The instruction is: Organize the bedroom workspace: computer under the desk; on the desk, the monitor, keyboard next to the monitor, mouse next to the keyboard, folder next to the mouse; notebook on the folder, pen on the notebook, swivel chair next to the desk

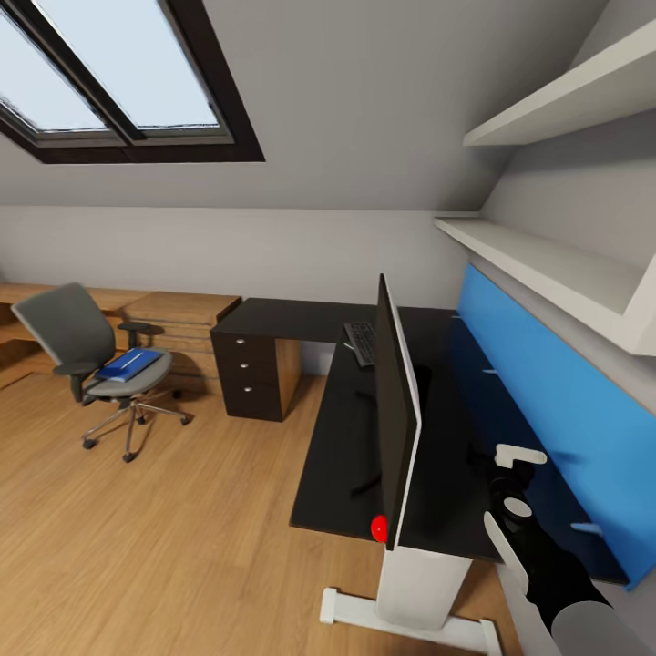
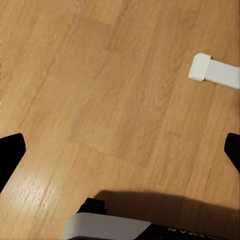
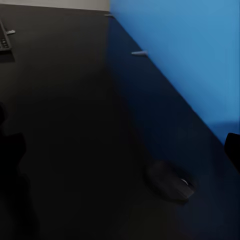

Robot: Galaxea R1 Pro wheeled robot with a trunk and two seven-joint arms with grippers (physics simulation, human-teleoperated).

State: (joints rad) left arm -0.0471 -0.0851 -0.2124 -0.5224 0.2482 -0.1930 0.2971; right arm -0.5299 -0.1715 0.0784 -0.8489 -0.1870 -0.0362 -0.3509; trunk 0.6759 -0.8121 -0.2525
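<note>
The monitor [image 1: 397,415], keyboard [image 1: 362,342] and mouse [image 3: 170,181] were on the desk [image 1: 337,437]. The folder [image 1: 128,364] waited on the swivel chair [image 1: 96,369]. My right pincer [image 3: 120,150] stood open, empty, over the mouse.

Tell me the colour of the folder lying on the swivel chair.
Bright blue. The folder on the swivel chair's grey seat shows best in the head view.

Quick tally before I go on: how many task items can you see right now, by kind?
Monitor: 1
Keyboard: 1
Mouse: 1
Folder: 1
Swivel chair: 1
Desk: 1
Total: 6
</note>
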